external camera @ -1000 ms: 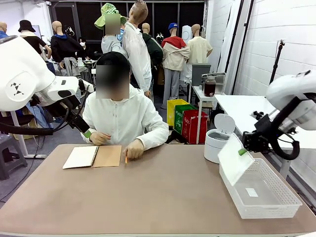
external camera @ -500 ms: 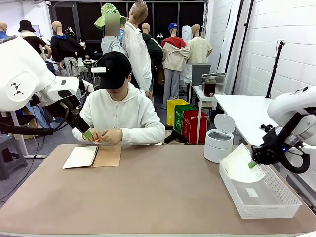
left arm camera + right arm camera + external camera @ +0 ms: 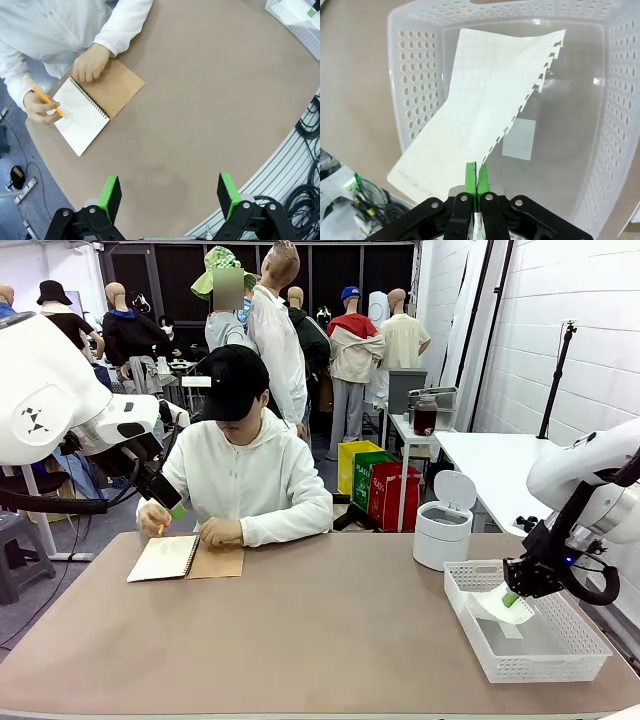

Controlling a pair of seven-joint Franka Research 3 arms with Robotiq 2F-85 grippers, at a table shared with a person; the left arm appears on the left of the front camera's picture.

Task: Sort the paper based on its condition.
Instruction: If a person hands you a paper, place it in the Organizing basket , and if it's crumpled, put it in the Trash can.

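**Right claw pinching sheet over basket, release not yet made**

Nearest: right claw (image 3: 476, 175), jaws fully closed, green pads clamping the bottom edge of the paper (image 3: 490, 110). It is one flat white sheet with a ragged torn-perforation side.

Risk, as a judgement: in the right wrist view the sheet's lower corner overlaps the rim of the white perforated basket (image 3: 417, 100). If the claw lets go here, that corner could catch on the wall and the sheet hang over it or slide out onto the counter (image 3: 320, 640). A thin sheet can also cling to a pad and lift out again when the claw pulls away. Pressing lower would crease it, bad for a sort by condition.

Paper relative to claw: it fans up and away from the pads, slanted, with most of it above the basket floor. The far corner is near the basket's far wall. I can't tell whether it touches the floor or the rim. A pale label (image 3: 519, 139) lies on the floor beneath it.

Farther: left claw (image 3: 170, 192) hangs high above bare counter, jaws wide apart, nothing held, well apart from the basket.

Far side: a spiral notebook (image 3: 85, 117) lies open with its brown cover folded flat. One hand (image 3: 90, 62) of the person rests on it, the other holds a pencil (image 3: 47, 99) at the page edge. A small white lidded bin (image 3: 438, 530) stands just beyond the basket.
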